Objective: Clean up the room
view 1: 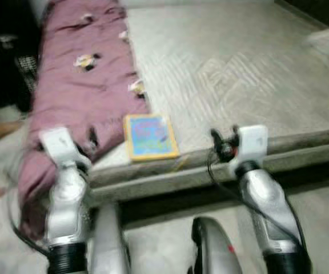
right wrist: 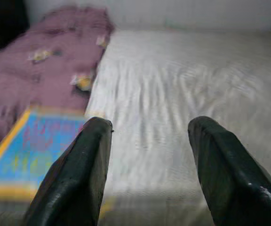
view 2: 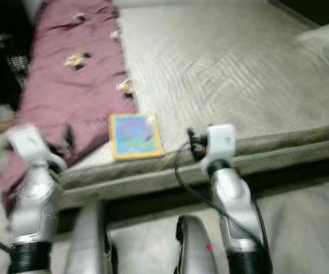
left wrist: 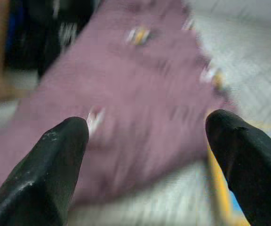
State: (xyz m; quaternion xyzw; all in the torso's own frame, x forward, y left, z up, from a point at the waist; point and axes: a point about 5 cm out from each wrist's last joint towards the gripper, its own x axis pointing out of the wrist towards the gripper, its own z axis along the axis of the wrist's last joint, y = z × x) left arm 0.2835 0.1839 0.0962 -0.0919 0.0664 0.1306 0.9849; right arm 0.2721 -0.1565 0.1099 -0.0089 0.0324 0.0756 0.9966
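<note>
Right claw (right wrist: pixel 147 172) hovers open at the bed (view 1: pixel 239 68) edge; left claw (left wrist: pixel 149 165) is open too. The book (view 1: pixel 150 137) lies at ten o'clock (near the purple blanket (view 1: pixel 79 80)); approach low, straddling its edge.

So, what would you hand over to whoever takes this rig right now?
Left gripper: open, holding nothing, over the purple blanket.
Right gripper: open, holding nothing, at the bed's near edge.
The yellow-bordered book lies flat on the bed near that edge, beside the blanket, which hangs off the bed's left side.
Done: nothing visibly tidied yet.
Left: probably the book, then the blanket.
</note>
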